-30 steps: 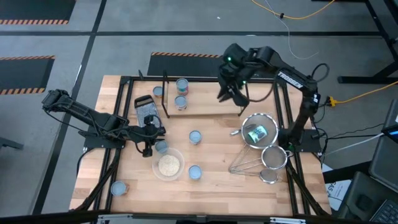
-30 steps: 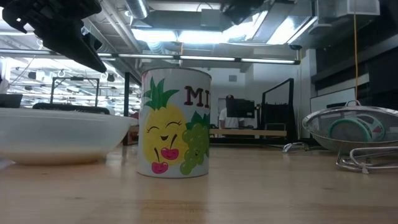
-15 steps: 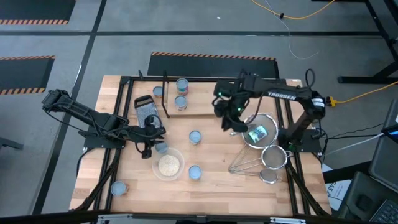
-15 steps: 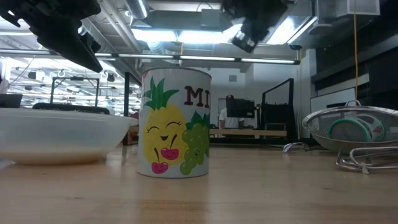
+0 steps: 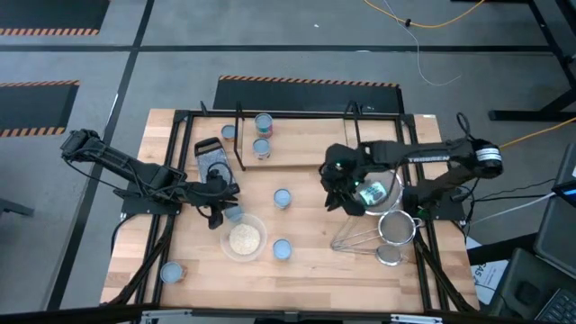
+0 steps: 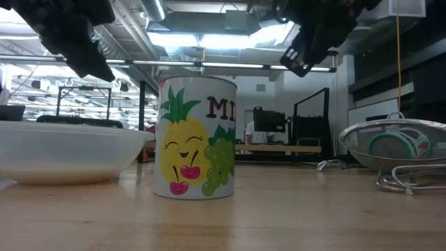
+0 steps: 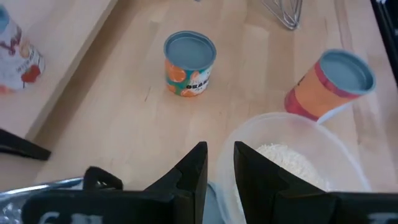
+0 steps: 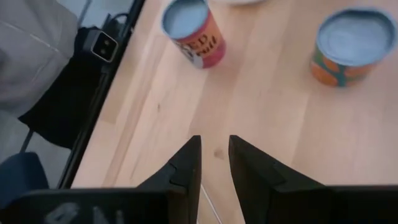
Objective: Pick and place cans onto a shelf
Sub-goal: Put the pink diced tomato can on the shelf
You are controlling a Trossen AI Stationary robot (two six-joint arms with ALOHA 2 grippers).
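Risk: the left gripper (image 5: 219,209), fingers nearly together and holding nothing, hangs over a can (image 5: 233,212) touching the bowl (image 5: 244,239); descending could tip either. Two cans stand on the shelf (image 5: 297,153) by the table's far edge. Since earlier, the right gripper (image 5: 338,191), likewise empty, moved from the shelf toward the table's centre.

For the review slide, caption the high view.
Two arms over a table: cans scattered, two on the shelf, grain bowl centre.
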